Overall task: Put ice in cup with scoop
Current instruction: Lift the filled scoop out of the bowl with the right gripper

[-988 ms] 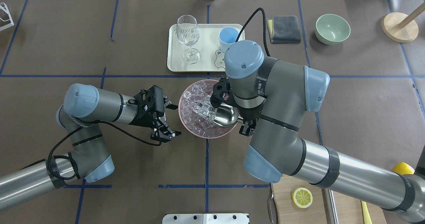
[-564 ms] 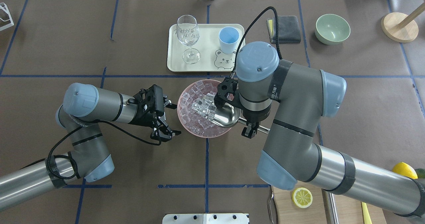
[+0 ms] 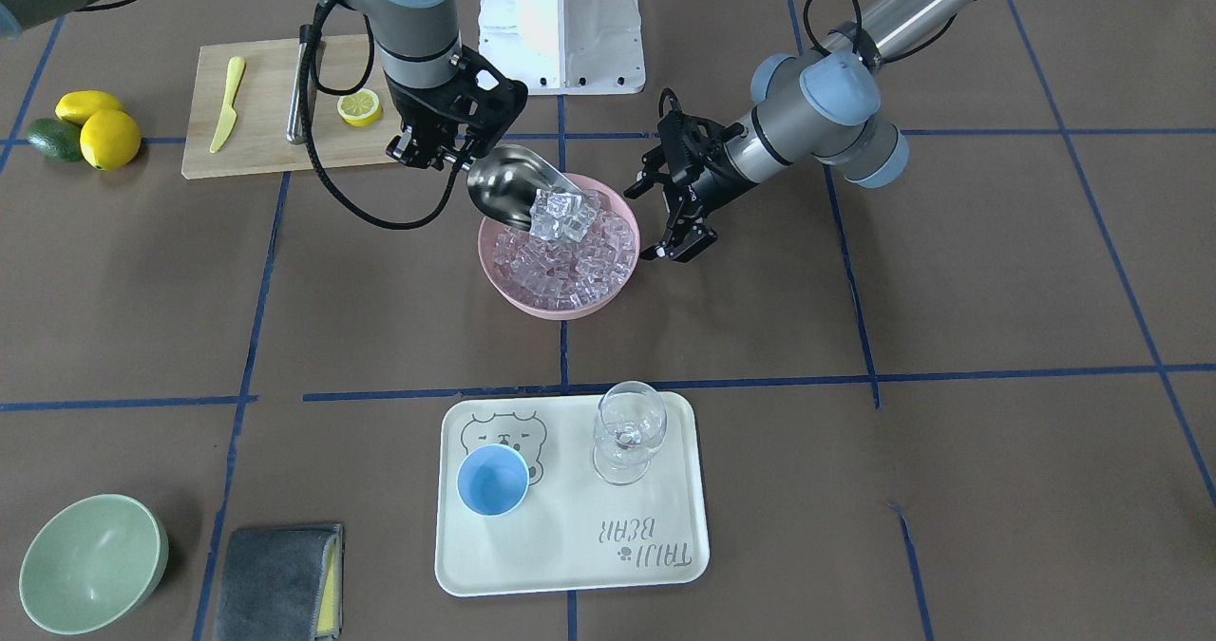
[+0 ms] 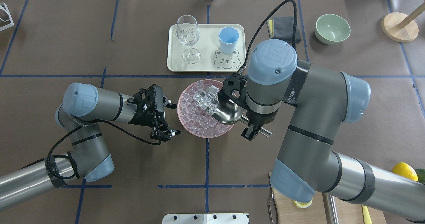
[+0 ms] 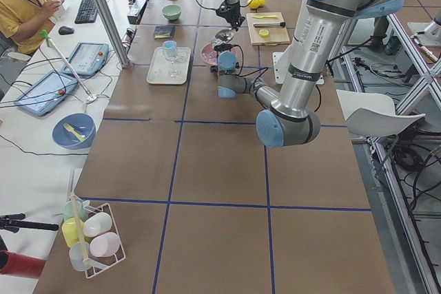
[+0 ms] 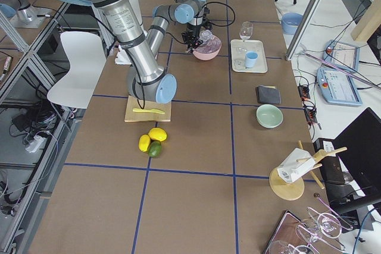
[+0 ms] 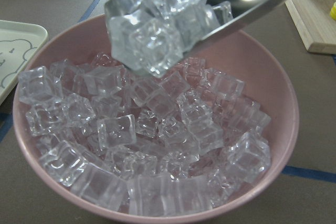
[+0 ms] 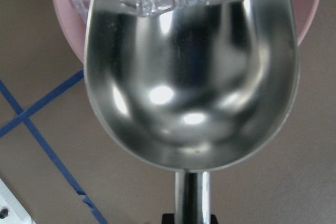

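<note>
Your right gripper (image 4: 253,130) is clamped on the handle of the scoop (image 4: 229,114), which hangs tilted above the pink bowl (image 4: 179,108) with a heap of ice (image 4: 206,96) at its mouth and more cubes in the bowl below. Your left gripper (image 4: 172,119) sits just beside the bowl, jaws spread apart. The cup (image 4: 228,38) stands on the tray (image 4: 207,44) beyond the bowl.

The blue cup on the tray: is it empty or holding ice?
Empty. The cup shows only its plain blue inside from above; the ice is in the pink bowl and the scoop.
</note>
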You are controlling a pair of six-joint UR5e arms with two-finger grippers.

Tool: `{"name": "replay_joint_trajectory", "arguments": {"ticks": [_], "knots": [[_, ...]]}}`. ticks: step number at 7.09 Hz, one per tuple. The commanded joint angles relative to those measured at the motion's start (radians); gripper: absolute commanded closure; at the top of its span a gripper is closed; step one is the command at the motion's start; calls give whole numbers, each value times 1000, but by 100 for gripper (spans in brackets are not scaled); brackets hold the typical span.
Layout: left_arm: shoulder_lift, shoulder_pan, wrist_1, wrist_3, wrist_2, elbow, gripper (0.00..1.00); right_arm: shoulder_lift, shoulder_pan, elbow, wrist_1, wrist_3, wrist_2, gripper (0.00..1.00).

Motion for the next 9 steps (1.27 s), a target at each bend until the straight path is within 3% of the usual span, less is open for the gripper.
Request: {"name": "replay_joint_trajectory", "arguments": {"ticks": [1, 3, 6, 7, 9], "knots": [[1, -11, 0, 0, 1, -2, 0, -6, 19, -2, -1, 166, -5, 100], [13, -26, 5, 0, 1, -17, 0, -6, 63, -6, 7, 374, -3, 100], [43, -36, 5, -2, 1, -39, 0, 4, 132, -43, 5, 484, 55, 100], [43, -36, 5, -2, 1, -39, 0, 4, 189, -74, 2, 475, 135, 100], [43, -36, 6, -2, 4, -37, 0, 90, 223, -220, 2, 425, 159, 100]]}}
